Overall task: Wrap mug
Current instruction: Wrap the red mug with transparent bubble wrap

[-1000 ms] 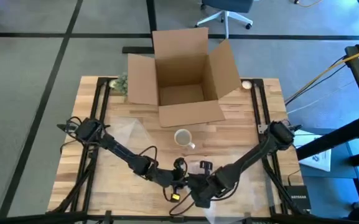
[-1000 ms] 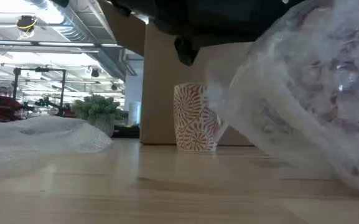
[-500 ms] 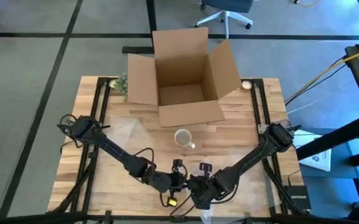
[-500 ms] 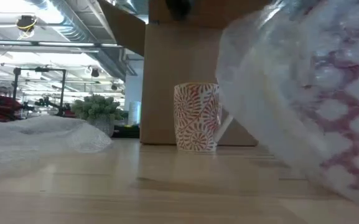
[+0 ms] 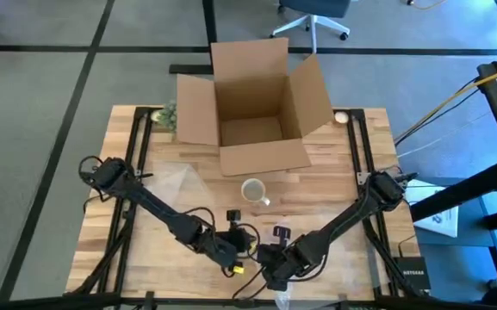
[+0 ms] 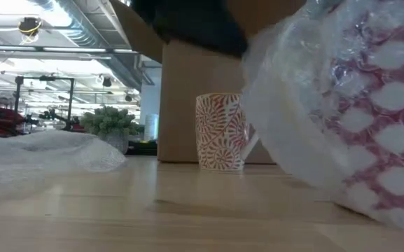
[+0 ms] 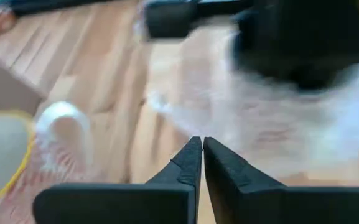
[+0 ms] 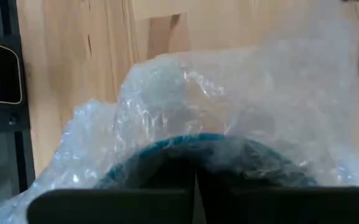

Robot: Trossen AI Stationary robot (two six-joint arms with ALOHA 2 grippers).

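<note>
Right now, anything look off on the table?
Yes: the patterned mug stands bare by the cardboard box, while both grippers work at the near edge. The right gripper holds bubble wrap over something teal-rimmed.

On the worktop [image 5: 334,185]: an open box [image 5: 252,116] at the back, in the middle. Just in front of the box, a mug [image 5: 253,190], standing up. Left of the mug, a flat sheet of bubble wrap [image 5: 175,182]. At the back left corner, beside the box, a small plant [image 5: 167,113]. Near the front edge, both tools close together: left tool [image 5: 233,242] and right tool [image 5: 276,251]. More wrap [image 8: 241,99] bunched at the right tool, in front of the mug.
</note>
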